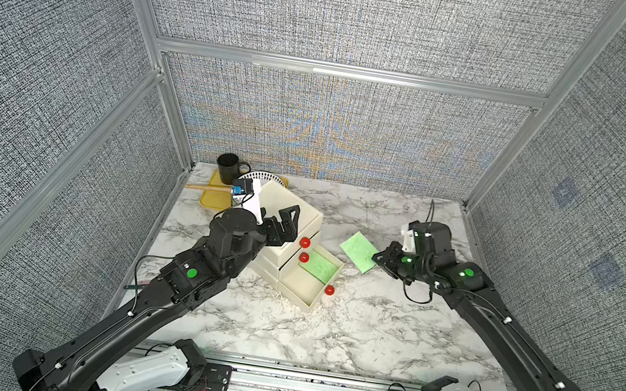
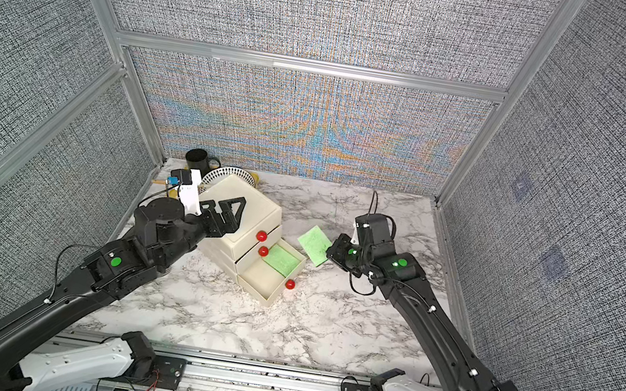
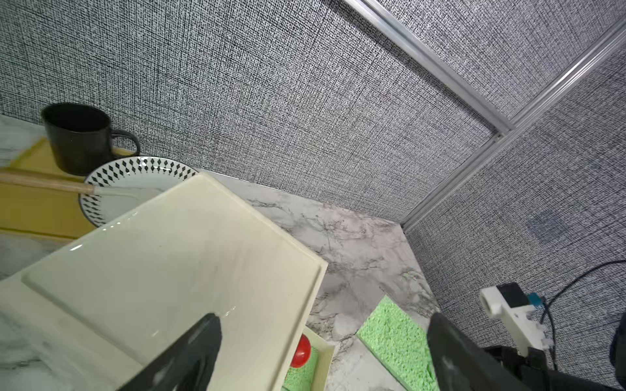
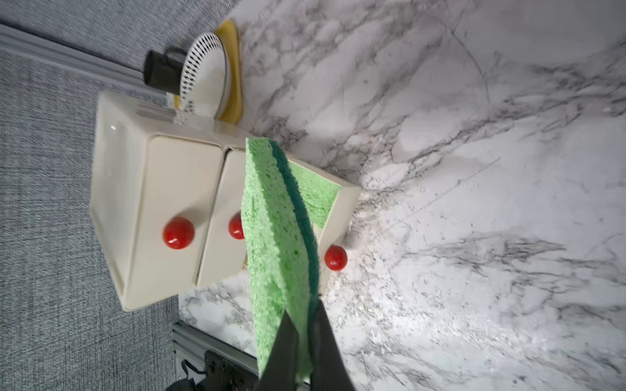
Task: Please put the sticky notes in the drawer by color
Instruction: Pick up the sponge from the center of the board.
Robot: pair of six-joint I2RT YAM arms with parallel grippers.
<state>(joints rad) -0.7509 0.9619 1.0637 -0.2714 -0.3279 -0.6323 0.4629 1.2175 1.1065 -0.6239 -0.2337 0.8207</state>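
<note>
Right wrist view: right claw (image 4: 305,320) tight on green sponge (image 4: 271,237).

Bare table (image 1: 365,339) in front of the drawer (image 1: 282,194) is open; mug (image 1: 228,167) and plate (image 1: 263,176) crowd the corner behind it.

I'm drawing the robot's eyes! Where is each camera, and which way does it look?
Top views: high in front, looking down on table and cabinet; left gripper and right gripper show.
Left wrist: on left arm, facing over the cabinet to the black mug; open fingers show.
Right wrist: on right arm, facing the red knobs; fingers pinch the green sponge pad.
Shared: both wrist views show cabinet, mug.
</note>
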